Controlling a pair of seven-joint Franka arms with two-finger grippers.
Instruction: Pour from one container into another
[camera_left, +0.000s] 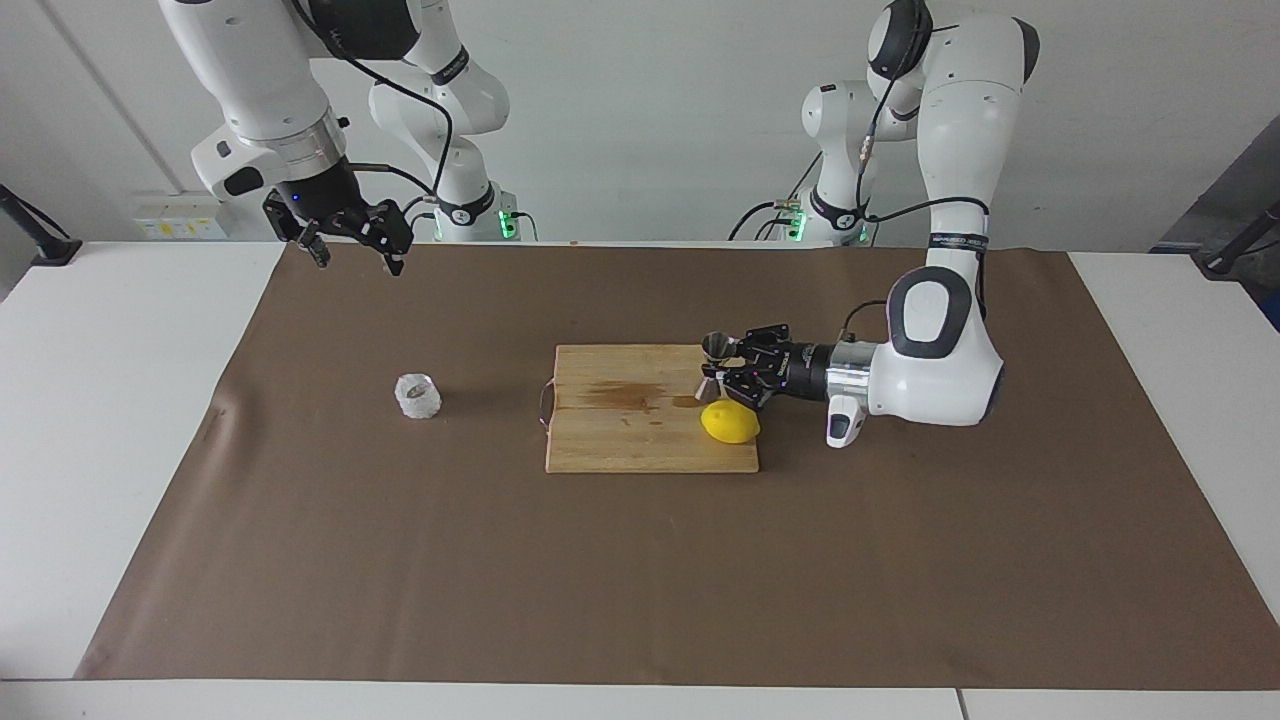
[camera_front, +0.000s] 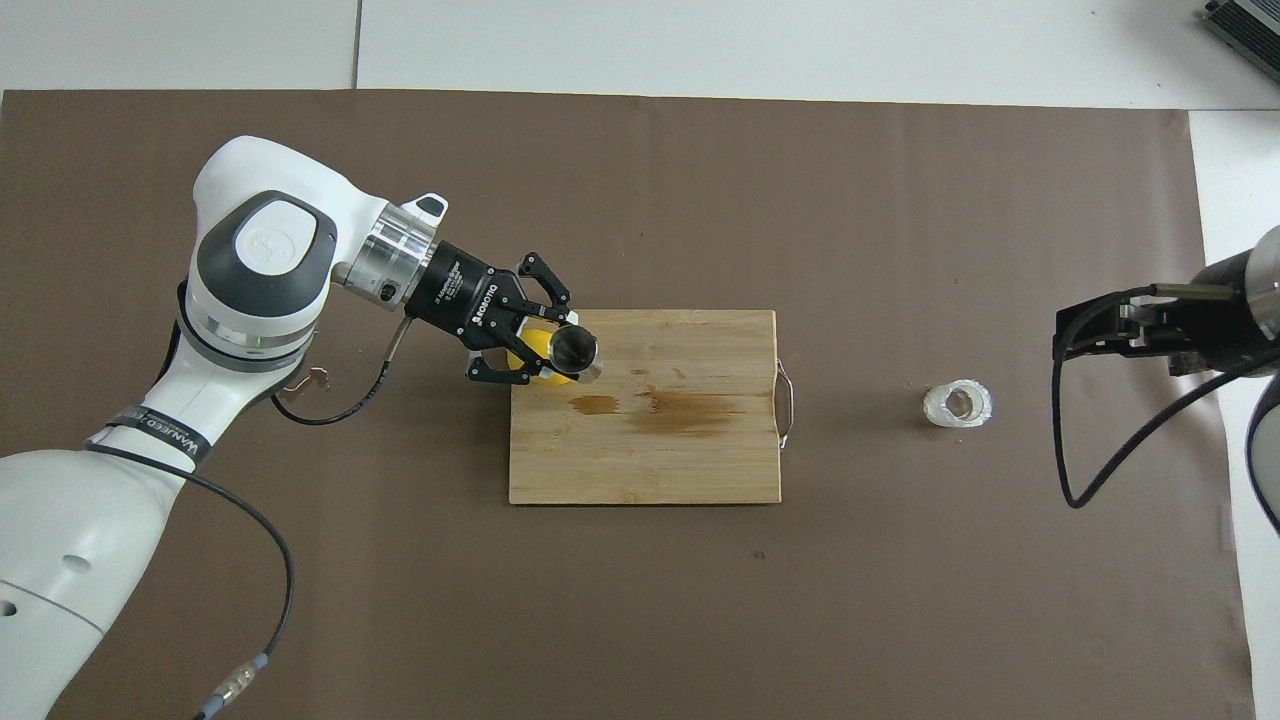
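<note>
Facing view shows you the pour not yet begun; your left gripper is clamped on the jigger, upright over the cutting board above the lemon; your right gripper waits with fingers apart, well apart from the glass cup, which stands on the mat toward the right arm's end, seemingly untouched; carrying and pouring remain.
</note>
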